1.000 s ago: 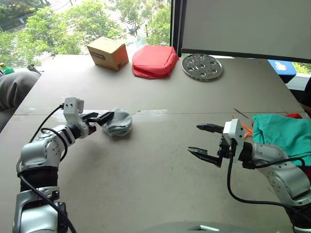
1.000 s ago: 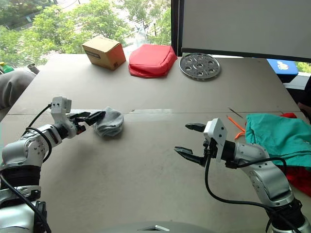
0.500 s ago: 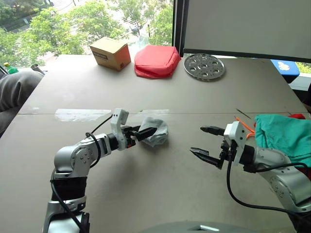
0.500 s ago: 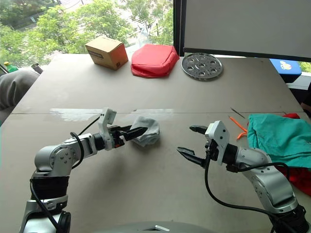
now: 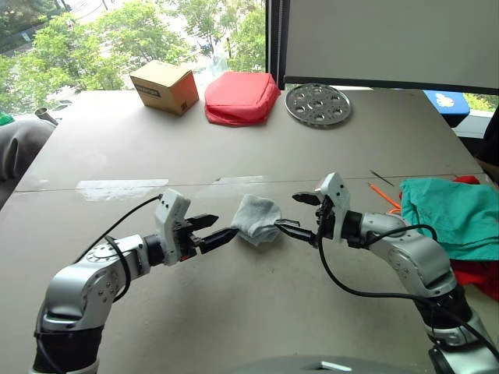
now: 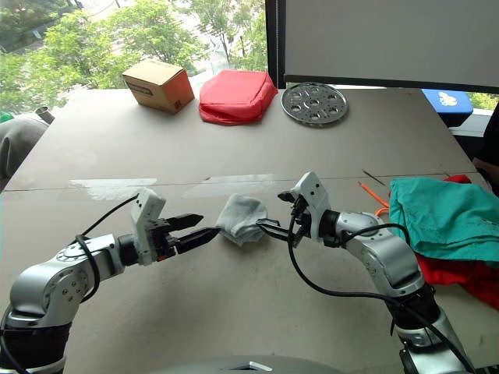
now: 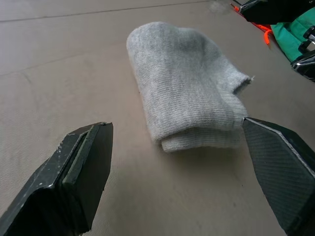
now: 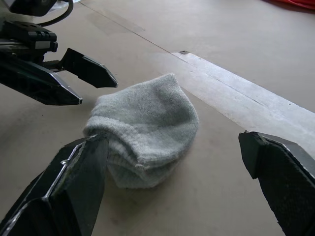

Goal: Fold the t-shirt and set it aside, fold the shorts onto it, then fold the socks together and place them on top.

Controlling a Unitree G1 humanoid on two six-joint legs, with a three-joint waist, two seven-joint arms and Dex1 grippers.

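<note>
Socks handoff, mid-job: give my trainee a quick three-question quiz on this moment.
1. True or false: the left gripper is clamped on the socks.
2. What lies on top of the t-shirt? A) shorts B) cardboard box C) metal disc
3. Fill in: the socks lie on the table between the left gripper and the ____ gripper.

Key: 1 false; 2 A; 3 right.

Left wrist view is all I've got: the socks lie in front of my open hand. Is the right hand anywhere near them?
Observer: Yes. The right hand is open on the far side of the socks, facing the left hand.
Operator: Where's the stack they go on?
Observer: The shorts lie at the table's right edge, spread over the t-shirt.
</note>
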